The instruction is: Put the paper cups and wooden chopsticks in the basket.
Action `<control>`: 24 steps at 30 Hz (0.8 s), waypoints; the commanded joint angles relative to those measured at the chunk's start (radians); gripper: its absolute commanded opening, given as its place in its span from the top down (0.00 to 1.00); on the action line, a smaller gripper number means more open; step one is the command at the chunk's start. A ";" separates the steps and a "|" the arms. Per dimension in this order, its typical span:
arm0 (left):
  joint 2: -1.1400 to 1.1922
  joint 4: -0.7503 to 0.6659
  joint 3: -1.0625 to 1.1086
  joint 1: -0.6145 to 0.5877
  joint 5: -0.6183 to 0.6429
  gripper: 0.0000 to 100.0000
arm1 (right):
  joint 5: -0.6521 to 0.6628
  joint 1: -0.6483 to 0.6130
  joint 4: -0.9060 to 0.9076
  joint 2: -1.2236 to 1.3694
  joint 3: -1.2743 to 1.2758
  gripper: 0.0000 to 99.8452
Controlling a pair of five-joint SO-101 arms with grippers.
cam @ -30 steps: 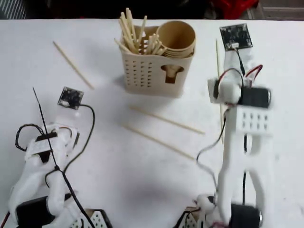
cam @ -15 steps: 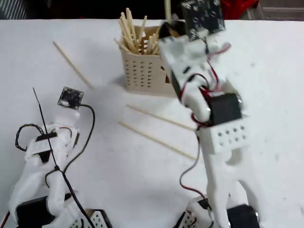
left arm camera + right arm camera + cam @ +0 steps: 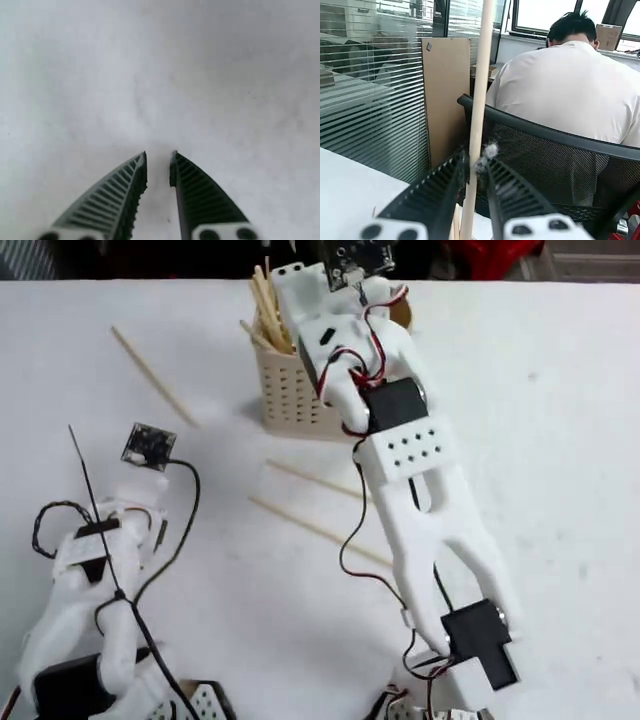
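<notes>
The cream perforated basket (image 3: pixel 288 392) stands at the table's far middle with several wooden chopsticks (image 3: pixel 266 302) upright in it. A sliver of paper cup (image 3: pixel 403 312) shows behind the right arm (image 3: pixel 400 440), which stretches over the basket and hides most of its inside. My right gripper (image 3: pixel 476 162) is shut on a chopstick (image 3: pixel 481 90) held upright. Three loose chopsticks lie on the table: one far left (image 3: pixel 152 375) and two in the middle (image 3: pixel 312 480) (image 3: pixel 310 525). My left gripper (image 3: pixel 158 156) hangs just over bare table, its jaws nearly together with nothing between them.
The left arm (image 3: pixel 95 570) sits folded at the near left with black cables around it. A small circuit board (image 3: pixel 148 445) is mounted on it, above the table. The table's right half is bare white surface.
The right arm has swung from the table's right side leftward and over the basket, carrying the chopstick it took from there. The left arm has not moved.
</notes>
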 commanded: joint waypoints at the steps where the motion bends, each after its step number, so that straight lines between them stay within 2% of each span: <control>1: -0.031 -0.014 -0.006 0.018 -0.011 0.90 | -0.009 -0.010 -0.031 -0.005 -0.058 0.98; 12: -0.031 -0.014 -0.006 0.018 -0.011 0.90 | -0.009 -0.010 -0.031 -0.001 -0.058 0.97; 18: -0.031 -0.014 -0.006 0.018 -0.011 0.90 | -0.011 -0.010 -0.024 -0.004 -0.057 0.86; 24: -0.031 -0.014 -0.006 0.018 -0.011 0.90 | -0.006 -0.010 0.016 -0.005 -0.058 0.92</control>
